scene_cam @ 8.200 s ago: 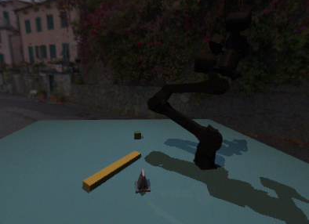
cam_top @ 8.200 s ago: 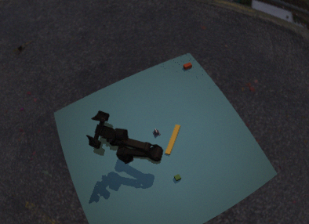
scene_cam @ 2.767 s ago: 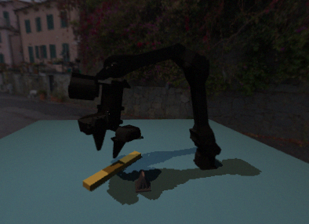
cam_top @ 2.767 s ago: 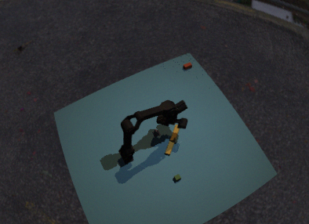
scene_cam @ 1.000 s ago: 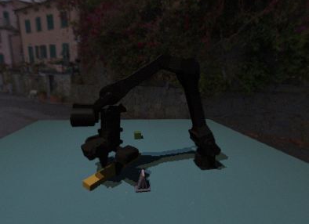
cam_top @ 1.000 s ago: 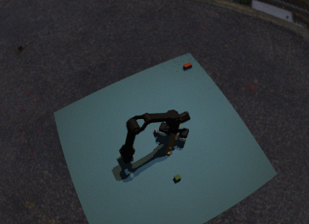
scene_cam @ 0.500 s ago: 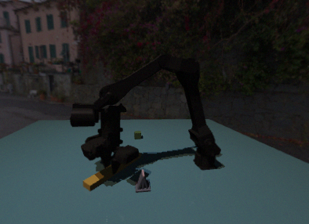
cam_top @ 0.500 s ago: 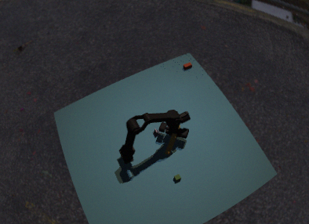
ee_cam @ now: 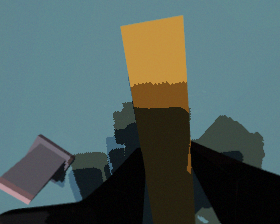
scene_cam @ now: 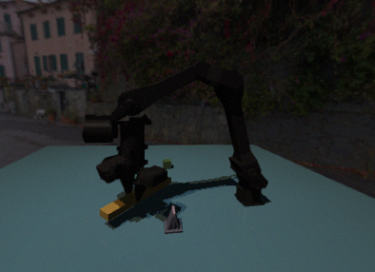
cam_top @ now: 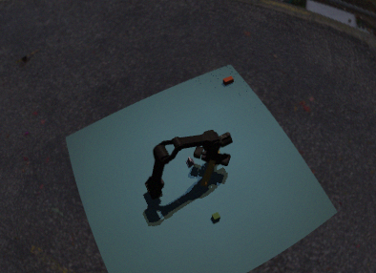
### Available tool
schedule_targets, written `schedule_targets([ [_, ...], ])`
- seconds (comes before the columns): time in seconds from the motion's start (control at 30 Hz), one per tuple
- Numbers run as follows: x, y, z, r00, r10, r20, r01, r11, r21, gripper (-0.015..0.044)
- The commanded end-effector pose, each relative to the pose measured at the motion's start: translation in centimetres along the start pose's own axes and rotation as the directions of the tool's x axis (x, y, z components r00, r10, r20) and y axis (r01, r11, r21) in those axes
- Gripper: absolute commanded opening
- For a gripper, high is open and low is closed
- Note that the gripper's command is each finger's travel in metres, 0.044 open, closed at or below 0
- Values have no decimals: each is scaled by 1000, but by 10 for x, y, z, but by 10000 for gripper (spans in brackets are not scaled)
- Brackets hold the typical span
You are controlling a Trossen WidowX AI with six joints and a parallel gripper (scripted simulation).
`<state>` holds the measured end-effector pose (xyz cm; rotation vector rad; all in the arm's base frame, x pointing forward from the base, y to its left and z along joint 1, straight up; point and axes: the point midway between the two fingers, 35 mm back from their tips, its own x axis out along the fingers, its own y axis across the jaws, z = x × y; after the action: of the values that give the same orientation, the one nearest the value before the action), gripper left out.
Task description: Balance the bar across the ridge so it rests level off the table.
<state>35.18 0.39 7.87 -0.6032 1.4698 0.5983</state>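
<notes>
The yellow-orange bar (cam_top: 209, 174) (scene_cam: 110, 211) (ee_cam: 154, 55) is long and straight. My gripper (scene_cam: 133, 195) (ee_cam: 164, 150) is shut on the bar near its middle, one finger on each side. In the exterior view the bar looks roughly level and slightly above the table, with its shadow just below the near end. The ridge (cam_top: 190, 161) (scene_cam: 172, 222) (ee_cam: 33, 170) is a small grey-pink wedge with a narrow top. It stands upright beside the bar, apart from it, at the left in the wrist view. The fingers hide the bar's middle in the exterior view.
A small yellow-green cube (cam_top: 216, 217) (scene_cam: 167, 164) stands on the blue-green table (cam_top: 267, 181) (scene_cam: 286, 228). A red-orange block (cam_top: 228, 79) lies near the table's far corner in the top view. The arm's own base stands to the right in the exterior view.
</notes>
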Motion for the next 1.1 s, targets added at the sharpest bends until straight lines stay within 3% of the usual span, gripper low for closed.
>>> schedule_targets([
  [0.0, -16, -1, 1, 1000, -11, 10, 11, 1000, -2, 0],
  [0.77, -66, 2, -2, 1000, -13, 9, 13, 1000, 1, 0],
  [1.07, -67, 34, 7, 1000, -10, 10, 7, 977, 211, 0],
])
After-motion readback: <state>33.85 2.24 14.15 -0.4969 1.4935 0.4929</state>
